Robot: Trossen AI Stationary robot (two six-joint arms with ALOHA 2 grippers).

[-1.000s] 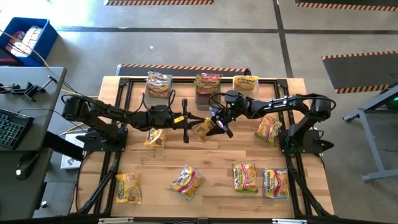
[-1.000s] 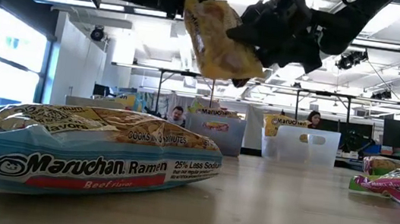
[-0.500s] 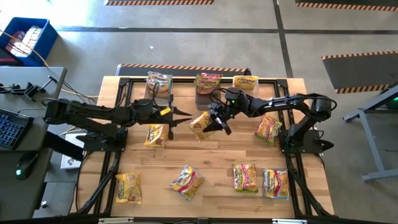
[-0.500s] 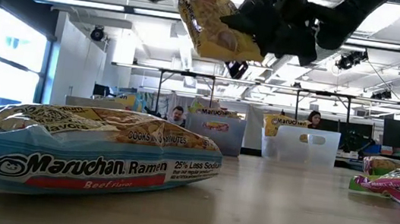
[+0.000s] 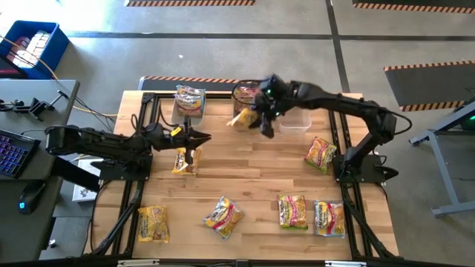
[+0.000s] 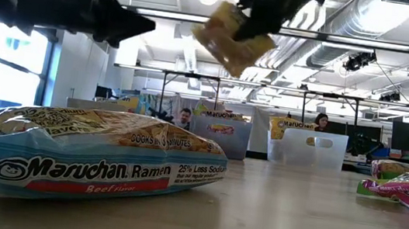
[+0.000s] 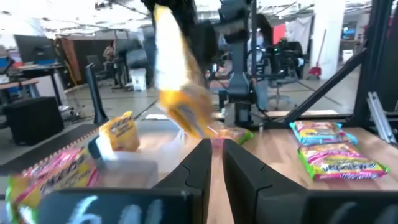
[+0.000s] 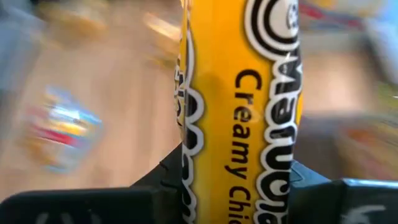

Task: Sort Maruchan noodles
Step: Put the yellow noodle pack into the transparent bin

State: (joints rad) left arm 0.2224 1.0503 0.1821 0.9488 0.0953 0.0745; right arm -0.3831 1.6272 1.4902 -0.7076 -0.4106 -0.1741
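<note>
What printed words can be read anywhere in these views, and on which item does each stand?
"Maruchan Ramen", "Beef Flavor", "25% Less Sodium": on the blue-edged packet lying nearest the low camera.
"Creamy Chic…", under a cut-off Maruchan logo: on the yellow packet held in the right hand.
"Maruchan": on a packet standing in the far tub, barely legible.
Packets in the high and left wrist views: too small or blurred.

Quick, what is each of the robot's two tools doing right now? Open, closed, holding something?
Left tool: shut, holding nothing, above the table's left side.
Right tool: shut on a yellow Creamy Chicken noodle packet, lifted near the tubs at the back.
</note>
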